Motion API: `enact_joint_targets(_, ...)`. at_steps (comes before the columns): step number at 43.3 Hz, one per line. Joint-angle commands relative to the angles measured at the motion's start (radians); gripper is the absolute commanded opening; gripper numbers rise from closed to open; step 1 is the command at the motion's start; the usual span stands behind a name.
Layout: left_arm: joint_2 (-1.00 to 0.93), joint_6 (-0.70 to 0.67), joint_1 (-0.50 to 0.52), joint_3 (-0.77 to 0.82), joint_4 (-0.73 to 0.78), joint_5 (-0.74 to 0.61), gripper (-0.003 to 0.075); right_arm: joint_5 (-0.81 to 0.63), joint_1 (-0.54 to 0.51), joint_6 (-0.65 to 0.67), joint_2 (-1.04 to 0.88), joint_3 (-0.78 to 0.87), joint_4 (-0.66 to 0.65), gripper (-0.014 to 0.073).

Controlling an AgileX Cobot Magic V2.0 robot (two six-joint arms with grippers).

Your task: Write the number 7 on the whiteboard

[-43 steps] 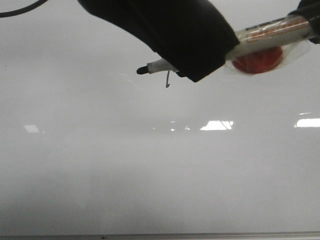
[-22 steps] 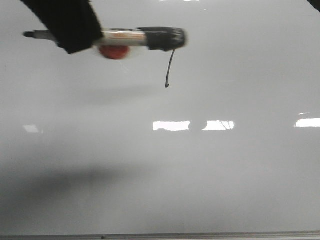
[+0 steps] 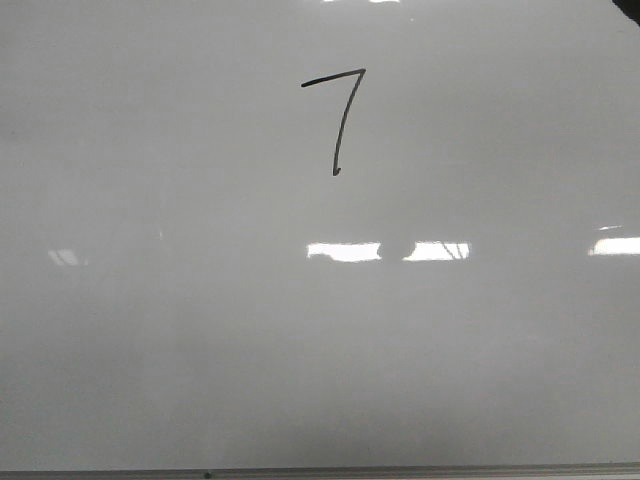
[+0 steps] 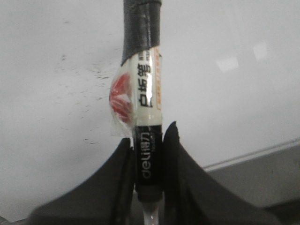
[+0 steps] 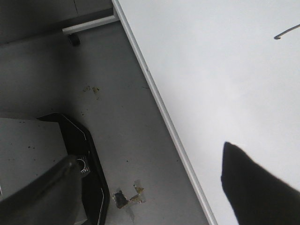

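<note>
Judging from the front view, the writing looked finished: the number 7 (image 3: 337, 118) stood complete on the whiteboard (image 3: 320, 350), with a thin wavy top stroke, a long slanted downstroke and a tiny hook at its foot. Only a dark bit of an arm showed in that view, at the top right corner. What seemed left, at most, was putting the marker away, though nothing in the pictures said where it belonged.

The left gripper (image 4: 149, 173) was clamped on the whiteboard marker (image 4: 146, 117), its dark fingers (image 4: 187, 178) pressing the black lower barrel from both sides. The marker ran straight out ahead of the fingers, its far end wrapped in black, with the pale board behind it and the board's edge off to one side. On the black band between the fingers the brand "deli" could be read in white; above it, on the pale label, ran black Chinese characters beside a line of small orange print too fine to make out. A red sticker (image 4: 121, 101) under clear tape bulged from the barrel just beyond the fingers.

The right gripper (image 5: 159, 187) stood open and empty, one finger over the grey floor, the other over the board; a stroke end of the digit showed well ahead of it.
</note>
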Motion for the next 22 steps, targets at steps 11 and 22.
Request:
enact_joint_targets(11,-0.085,-0.078,0.129,0.342,-0.176,-0.738,0.0048,-0.074,-0.003,0.003,-0.011,-0.028,0.024,0.0624)
enact_joint_targets(22,0.057,-0.078,0.129,0.379,-0.177,-0.976,0.0048,-0.074,-0.003,0.003,-0.011,-0.028,0.024,0.0624)
